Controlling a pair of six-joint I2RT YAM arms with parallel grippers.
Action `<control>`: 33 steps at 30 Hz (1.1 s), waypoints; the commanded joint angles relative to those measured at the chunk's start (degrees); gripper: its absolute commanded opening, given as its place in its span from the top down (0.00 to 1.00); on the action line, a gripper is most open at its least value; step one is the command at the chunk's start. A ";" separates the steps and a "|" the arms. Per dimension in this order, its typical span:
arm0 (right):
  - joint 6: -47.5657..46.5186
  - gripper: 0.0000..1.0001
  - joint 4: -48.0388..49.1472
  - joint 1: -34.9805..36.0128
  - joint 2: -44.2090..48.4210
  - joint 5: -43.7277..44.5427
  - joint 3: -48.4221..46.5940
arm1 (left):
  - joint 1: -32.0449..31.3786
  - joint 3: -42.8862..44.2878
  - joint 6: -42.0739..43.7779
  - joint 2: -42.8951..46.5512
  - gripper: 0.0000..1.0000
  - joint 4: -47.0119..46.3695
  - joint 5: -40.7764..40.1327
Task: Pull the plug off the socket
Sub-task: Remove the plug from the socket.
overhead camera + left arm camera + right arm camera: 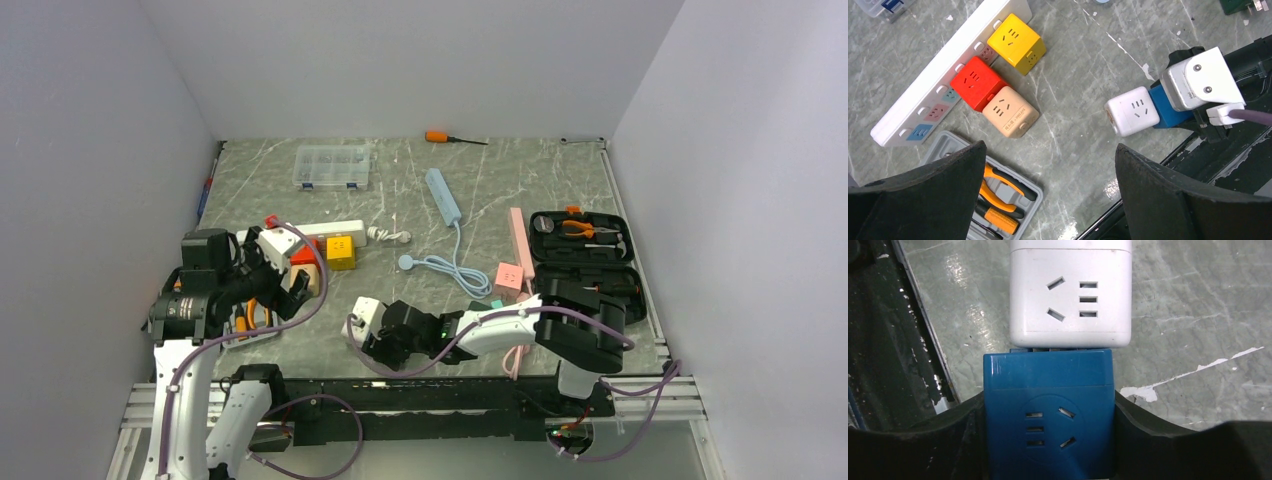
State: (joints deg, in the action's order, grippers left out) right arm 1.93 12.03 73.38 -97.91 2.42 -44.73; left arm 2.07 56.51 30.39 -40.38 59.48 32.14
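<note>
A blue cube plug [1048,410] is joined end to end with a white cube socket [1070,295], both lying on the marble table near its front edge. My right gripper [1048,415] is shut on the blue cube, with a black finger [1143,420] pressed against each side. In the left wrist view the white cube [1132,111] sticks out to the left of the blue cube [1168,107]. My left gripper [1050,150] hangs open above the table to the left, holding nothing.
A white power strip [948,75] carries yellow [1015,42], red [977,82] and beige [1010,111] cubes. Under my left gripper lies a grey tool tray [1035,192] with pliers. Further off are a black tool case [585,255], a pink strip [520,245] and a light blue strip [443,195].
</note>
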 commanded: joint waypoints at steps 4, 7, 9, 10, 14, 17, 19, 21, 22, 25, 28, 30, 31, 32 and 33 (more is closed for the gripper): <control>0.37 0.76 -3.02 0.18 0.86 2.81 -1.68 | 0.39 -0.31 4.50 1.47 0.01 0.62 4.19; 1.52 1.00 -6.25 -0.81 4.75 3.52 -2.21 | 0.33 -0.34 8.63 2.76 0.01 1.11 6.24; 2.74 1.00 -8.05 -3.02 8.11 1.24 -2.66 | 0.39 0.47 12.40 3.46 0.01 2.21 8.51; 3.42 1.00 -8.71 -4.13 9.77 -0.59 -2.84 | 0.35 1.09 14.36 4.06 0.00 3.04 10.00; 5.38 1.00 -11.70 -9.45 16.09 -12.48 -4.13 | 0.37 1.12 25.61 7.91 0.01 7.36 16.92; 5.48 1.00 -16.52 -12.21 19.93 -18.89 -5.97 | 0.40 -0.19 34.87 11.90 0.01 9.73 20.33; 5.01 1.00 -19.70 -13.16 21.53 -22.73 -8.06 | 0.38 -1.26 38.05 13.87 0.00 9.20 20.68; 4.68 1.00 -22.50 -13.41 22.31 -25.02 -10.15 | 0.33 -1.91 39.86 14.71 0.01 9.06 20.99; 4.80 1.00 -23.38 -13.44 22.52 -26.13 -10.96 | 0.31 -1.93 41.51 14.86 0.01 9.64 21.60; 5.68 1.00 -24.55 -13.96 22.47 -29.52 -13.12 | 0.37 -1.80 46.62 14.93 0.01 11.96 24.59; 6.37 1.00 -26.25 -14.30 21.16 -32.99 -16.30 | 0.37 -1.96 55.15 14.96 0.01 15.40 27.26; 6.50 1.00 -28.01 -14.48 20.11 -35.07 -18.93 | 0.33 -2.50 60.42 15.22 0.01 15.86 27.84; 6.50 1.00 -28.55 -14.49 19.47 -35.81 -20.25 | 0.39 -2.79 62.03 15.65 0.01 15.47 28.03; 6.62 1.00 -29.50 -14.55 18.82 -36.44 -21.53 | 0.36 -3.14 63.20 16.18 0.01 14.90 28.30; 6.68 1.00 -30.09 -14.45 18.20 -36.85 -23.10 | 0.33 -3.47 64.63 16.82 0.01 14.34 28.54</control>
State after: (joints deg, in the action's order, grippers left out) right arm 7.68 -17.72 59.20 -78.61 -28.40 -60.69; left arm 2.07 54.04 83.64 -25.15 72.90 55.90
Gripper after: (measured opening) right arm 0.638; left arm 0.994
